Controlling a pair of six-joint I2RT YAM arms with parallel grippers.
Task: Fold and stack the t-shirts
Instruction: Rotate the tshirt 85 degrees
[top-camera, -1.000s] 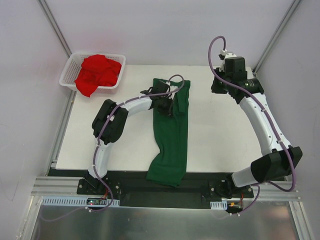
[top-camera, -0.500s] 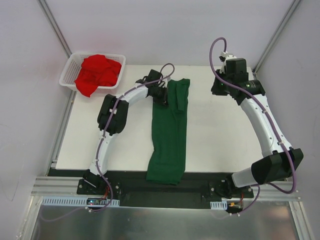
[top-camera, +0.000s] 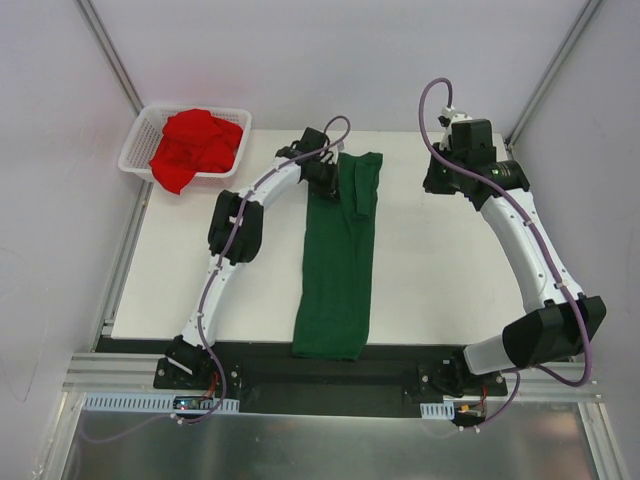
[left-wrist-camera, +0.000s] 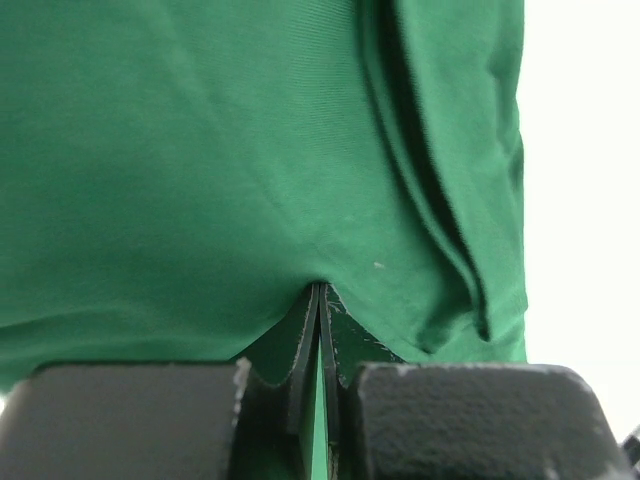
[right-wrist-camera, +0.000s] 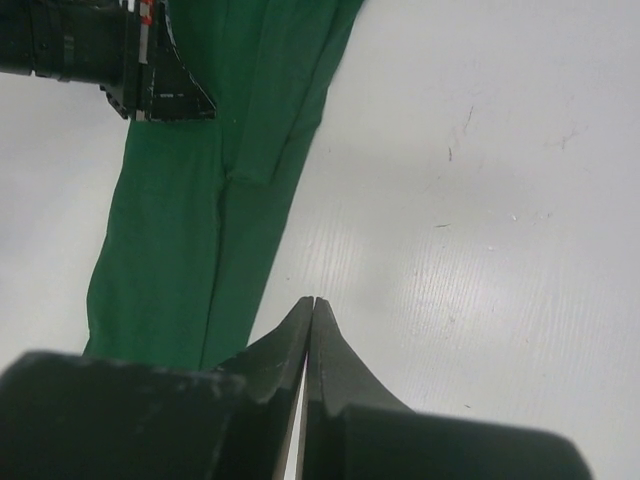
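The dark green t-shirt (top-camera: 338, 270) lies as a long folded strip down the middle of the white table (top-camera: 440, 280), its near end hanging over the front edge. My left gripper (top-camera: 330, 180) sits at the strip's far end, shut on a pinch of the green cloth (left-wrist-camera: 200, 150). The right gripper (right-wrist-camera: 312, 300) hovers shut and empty over bare table to the right of the green t-shirt (right-wrist-camera: 170, 240); in the top view the right gripper (top-camera: 436, 182) is near the back right. The red t-shirt (top-camera: 195, 145) lies crumpled in the basket.
A white mesh basket (top-camera: 137, 150) stands at the table's back left corner. Metal frame posts rise at both back corners. The left gripper (right-wrist-camera: 160, 90) shows at the top left of the right wrist view.
The left arm has stretched toward the far edge, pulling the green t-shirt's top end with it. The strip lies straighter, and less of it hangs over the front edge. The right arm barely moved.
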